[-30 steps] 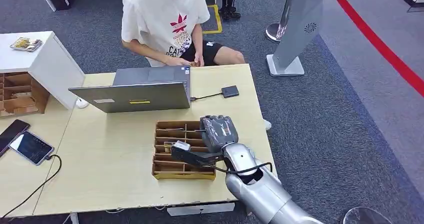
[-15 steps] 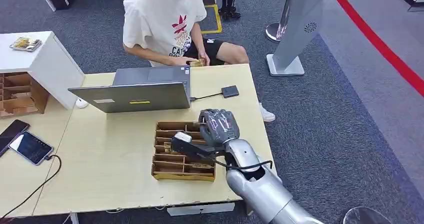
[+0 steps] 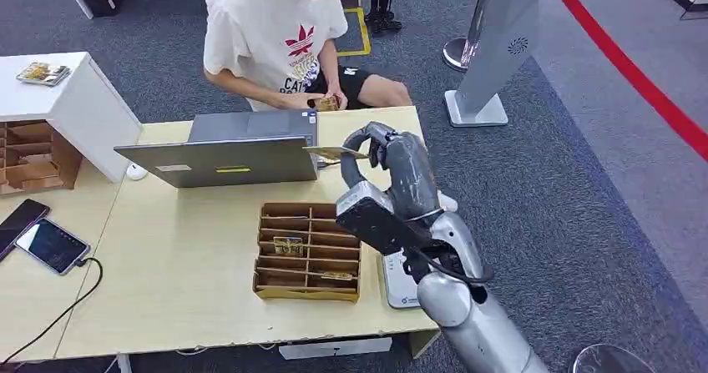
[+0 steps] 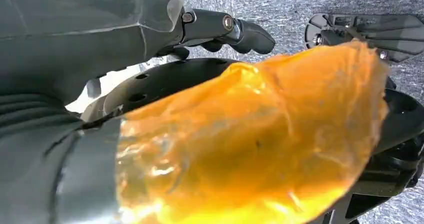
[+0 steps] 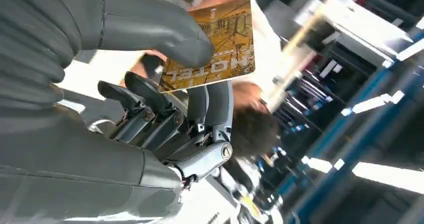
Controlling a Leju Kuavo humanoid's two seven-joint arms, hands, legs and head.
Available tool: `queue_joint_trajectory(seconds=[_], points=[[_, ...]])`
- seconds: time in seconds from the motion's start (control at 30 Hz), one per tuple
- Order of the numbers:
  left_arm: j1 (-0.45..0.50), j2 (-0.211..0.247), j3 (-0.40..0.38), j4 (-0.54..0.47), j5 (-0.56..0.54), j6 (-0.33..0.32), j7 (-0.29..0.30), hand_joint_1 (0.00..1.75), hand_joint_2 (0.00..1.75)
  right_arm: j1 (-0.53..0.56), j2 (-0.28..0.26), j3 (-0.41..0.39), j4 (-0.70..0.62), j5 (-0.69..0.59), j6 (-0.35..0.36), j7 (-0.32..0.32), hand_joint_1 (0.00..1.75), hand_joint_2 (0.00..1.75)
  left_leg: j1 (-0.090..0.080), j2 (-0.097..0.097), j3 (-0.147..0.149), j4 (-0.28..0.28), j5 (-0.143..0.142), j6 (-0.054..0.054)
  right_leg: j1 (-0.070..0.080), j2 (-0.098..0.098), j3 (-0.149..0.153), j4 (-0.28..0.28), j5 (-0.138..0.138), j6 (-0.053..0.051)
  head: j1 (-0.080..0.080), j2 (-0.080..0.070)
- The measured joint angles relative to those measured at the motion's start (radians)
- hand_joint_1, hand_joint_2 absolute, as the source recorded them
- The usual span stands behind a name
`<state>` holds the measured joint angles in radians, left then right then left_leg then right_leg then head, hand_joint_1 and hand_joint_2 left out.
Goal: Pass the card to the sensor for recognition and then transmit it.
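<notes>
Head view shows my right hand (image 3: 380, 152) raised above the bench (image 3: 192, 298), pinching the card (image 3: 334, 152) between thumb and fingers, beside the laptop (image 3: 221, 160). Left hand (image 4: 75, 58): state unclear, an orange blur hides it.

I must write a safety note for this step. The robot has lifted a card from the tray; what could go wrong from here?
1. The right robot hand pinches the card near one edge only, so it may slip or tilt.
2. The card is raised close to the laptop and could bump it on the way to the sensor.
3. A person sits just behind the table, possibly within the arm's reach.
</notes>
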<state>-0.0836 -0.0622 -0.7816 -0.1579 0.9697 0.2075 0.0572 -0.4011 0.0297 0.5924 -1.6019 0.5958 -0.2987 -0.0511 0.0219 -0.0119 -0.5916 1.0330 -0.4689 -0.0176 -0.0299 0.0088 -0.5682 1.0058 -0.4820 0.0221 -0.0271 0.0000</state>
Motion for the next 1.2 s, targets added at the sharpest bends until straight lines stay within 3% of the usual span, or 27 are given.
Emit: queue_joint_trajectory(seconds=[0.33, 0.47, 0.8, 1.2], points=[[0.000, 0.001, 0.000, 0.000, -0.004, -0.003, -0.003, 0.00, 0.00, 0.000, -0.021, -0.020, -0.066, -0.029, -0.001, -0.001, 1.75, 1.75, 0.000, 0.000, 0.000, 0.000, 0.000, 0.000, 0.000, 0.000, 0.000, 0.000, 0.000, 0.000, 0.000, 0.000], [-0.003, 0.001, -0.001, 0.000, -0.030, -0.009, 0.013, 0.00, 0.00, -0.053, -0.019, -0.017, -0.030, -0.023, 0.033, 0.037, 1.75, 1.75, 0.000, 0.000, -0.001, 0.000, 0.000, 0.000, 0.000, 0.000, 0.000, 0.000, 0.000, 0.000, 0.000, 0.000], [-0.042, 0.002, -0.056, 0.000, -0.108, -0.028, 0.080, 0.00, 0.00, -0.344, 0.099, 0.021, 0.240, 0.056, 0.122, 0.153, 1.75, 1.75, 0.000, 0.000, -0.001, 0.000, 0.003, 0.000, 0.000, 0.000, 0.000, 0.002, 0.001, -0.001, 0.000, 0.000], [-0.079, -0.001, -0.116, 0.000, -0.162, -0.053, 0.123, 0.00, 0.00, -0.517, 0.238, 0.052, 0.520, 0.126, 0.165, 0.234, 1.75, 1.75, 0.000, 0.000, -0.001, 0.000, 0.003, 0.000, 0.000, 0.000, 0.000, 0.002, 0.001, -0.001, 0.001, 0.000]])
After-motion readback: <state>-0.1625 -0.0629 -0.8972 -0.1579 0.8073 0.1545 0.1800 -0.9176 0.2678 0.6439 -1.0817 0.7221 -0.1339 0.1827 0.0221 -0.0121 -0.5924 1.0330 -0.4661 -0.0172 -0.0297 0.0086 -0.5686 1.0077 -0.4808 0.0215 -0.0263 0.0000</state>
